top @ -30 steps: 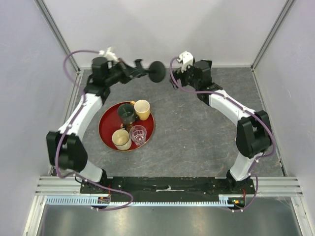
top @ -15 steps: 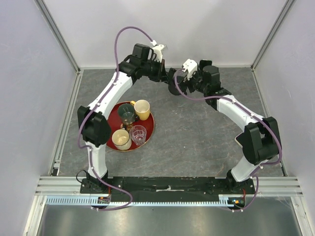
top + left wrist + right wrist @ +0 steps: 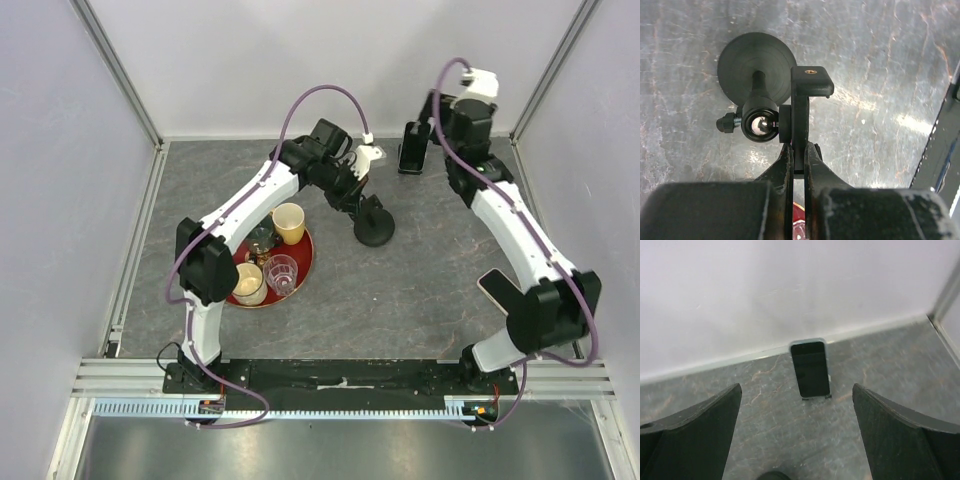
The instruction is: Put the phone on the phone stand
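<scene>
Table (image 3: 400,290) with a grey marbled top fills most of the overhead view, and pale walls close it on three sides. The left arm (image 3: 245,205) reaches over it toward the middle. The right arm (image 3: 520,235) stretches along the right side up to the back wall.

A round red tray (image 3: 306,265) lies left of the centre, partly under the left arm.

The phone (image 3: 493,288) lies flat on the table at the right side, just beside the elbow of the right arm, which covers part of it. Most of its dark face with the pale rim shows. It is well apart from the phone stand (image 3: 375,233), which is near the middle of the table, to the right of the tray. The round black base of the stand seems to rest on the table, with the short stem rising to a ball joint and a flat holder. The left gripper (image 3: 799,150) is clamped on this holder, its two fingers (image 3: 785,165) pressing the thin plate from both sides.

A dark phone-like slab (image 3: 811,369) stands upright against the back wall. The right gripper (image 3: 796,390) hangs in front of it with the fingers (image 3: 695,430) wide apart, touching nothing.

On the tray stand a yellow cup (image 3: 288,222), a cream cup (image 3: 247,283), a clear glass (image 3: 281,272) and a dark cup (image 3: 262,238), close together.
</scene>
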You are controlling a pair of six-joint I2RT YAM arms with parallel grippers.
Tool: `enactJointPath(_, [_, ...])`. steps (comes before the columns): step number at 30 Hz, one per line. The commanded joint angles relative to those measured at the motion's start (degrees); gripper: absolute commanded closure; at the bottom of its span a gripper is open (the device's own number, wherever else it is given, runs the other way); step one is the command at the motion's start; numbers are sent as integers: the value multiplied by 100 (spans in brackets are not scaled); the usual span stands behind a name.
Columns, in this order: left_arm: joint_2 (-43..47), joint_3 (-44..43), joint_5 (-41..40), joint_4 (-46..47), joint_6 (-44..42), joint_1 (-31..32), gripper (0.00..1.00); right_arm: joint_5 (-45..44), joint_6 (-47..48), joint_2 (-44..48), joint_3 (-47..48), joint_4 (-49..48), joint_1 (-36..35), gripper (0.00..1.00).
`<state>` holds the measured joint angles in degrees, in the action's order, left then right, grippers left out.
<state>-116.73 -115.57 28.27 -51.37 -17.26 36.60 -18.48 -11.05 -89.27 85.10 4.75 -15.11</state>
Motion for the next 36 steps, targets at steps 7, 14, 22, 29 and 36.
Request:
enactJointPath(7, [845,272,329,-487,-1842,768,98,-1290,-3948,1860,-1689,2432,413,2])
enactJointPath(14, [704,237,100,-646,-2150,1218,82,-1325,-4115,2379,-2041,4154,457,2])
enactJointPath(22, [607,113,-67,-400,-1949,1455,21,1,-4230,2240,-2717,4604,1413,2])
enactJointPath(29, [1334,841,-147,513,-1676,1438,17,600,-3949,2124,-3069,4657,2837,2])
enactJointPath(36, [2961,2502,-770,2551,-860,1350,9,249,-3993,1967,-3306,4720,4295,2])
